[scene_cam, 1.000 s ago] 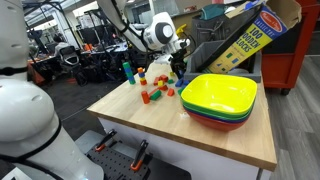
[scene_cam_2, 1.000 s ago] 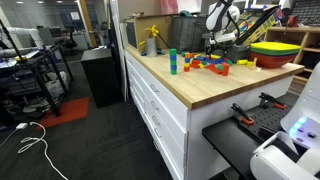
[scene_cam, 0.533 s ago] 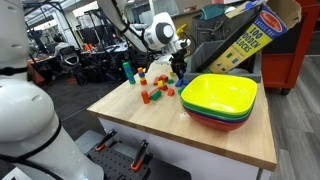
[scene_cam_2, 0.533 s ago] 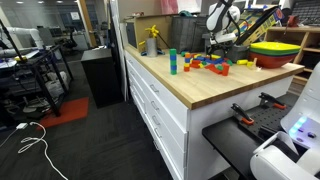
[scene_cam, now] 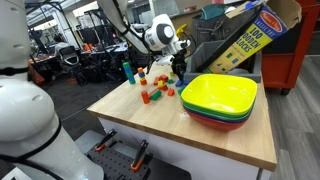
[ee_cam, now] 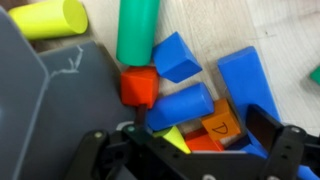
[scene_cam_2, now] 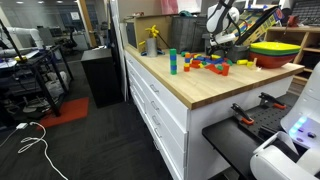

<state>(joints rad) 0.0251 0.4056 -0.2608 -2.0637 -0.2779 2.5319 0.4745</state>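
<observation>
Claw point(ee_cam: 200, 120) jaws stand wide apart and grip nothing. In the wrist view its two dark fingers point(ee_cam: 264, 124) straddle a tight cluster of toy blocks on the desk point(ee_cam: 290, 30). A blue cylinder point(ee_cam: 183, 105) lies between the fingers, with an orange block point(ee_cam: 221, 126) bearing a printed mark just beside it and a yellow piece point(ee_cam: 175, 140) partly hidden under the claw body. A red cube point(ee_cam: 140, 85) sits against the blue cylinder's end, close by one finger; whether that finger touches it cannot be told. Beyond the cube lie a green cylinder point(ee_cam: 138, 30), a blue wedge point(ee_cam: 178, 56) and a larger blue block point(ee_cam: 248, 80), with a yellow cylinder point(ee_cam: 45, 18) well off to the side above a dark grey slab point(ee_cam: 40, 95). In both exterior views the claw point(scene_cam: 178, 68) point(scene_cam_2: 218, 48) hangs low over the scattered blocks point(scene_cam: 155, 88) point(scene_cam_2: 205, 63) at the far part of the desk point(scene_cam: 200, 135) point(scene_cam_2: 200, 88), next to a stack of bowls point(scene_cam: 220, 95) point(scene_cam_2: 272, 48) with a yellow one on top. Compared with the earlier frames, nothing visible has changed: arm, claw opening and blocks all sit in the same places.
</observation>
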